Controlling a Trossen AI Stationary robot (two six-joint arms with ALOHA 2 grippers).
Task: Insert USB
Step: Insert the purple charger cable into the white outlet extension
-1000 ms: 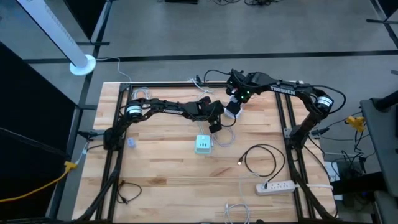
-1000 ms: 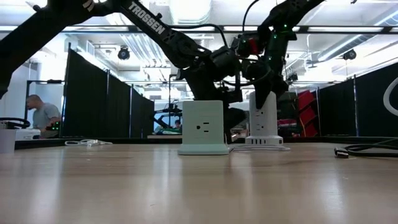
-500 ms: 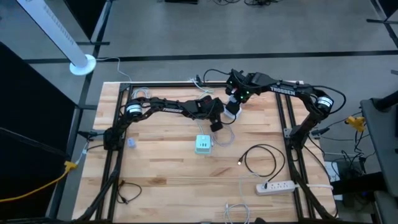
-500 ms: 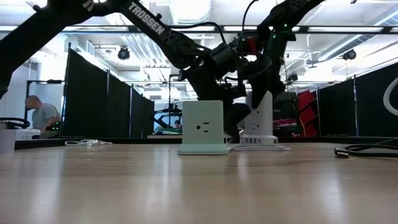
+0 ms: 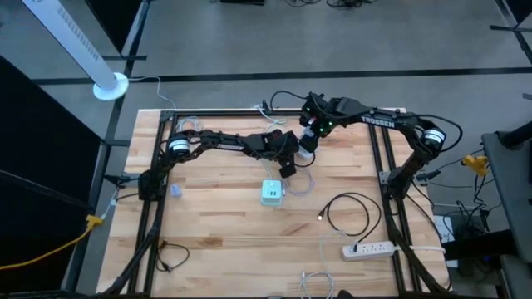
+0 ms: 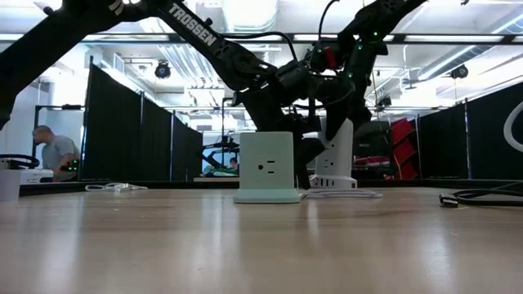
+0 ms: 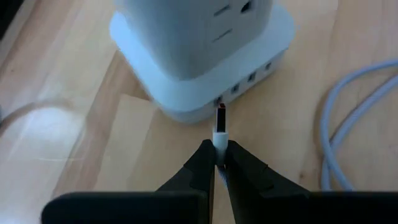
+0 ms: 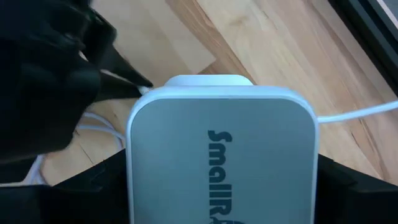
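Left gripper (image 7: 216, 163) pinches the white USB plug (image 7: 219, 132) between its fingertips, the metal tip right at the row of ports on the base of the white charging tower (image 7: 205, 56), which stands near the table's (image 5: 216, 241) 12 o'clock edge. Right gripper (image 8: 221, 186) grasps the tower's top from both sides, jaws spread wide around it. At 7 o'clock of the tower sits a pale green outlet cube (image 5: 271, 193).
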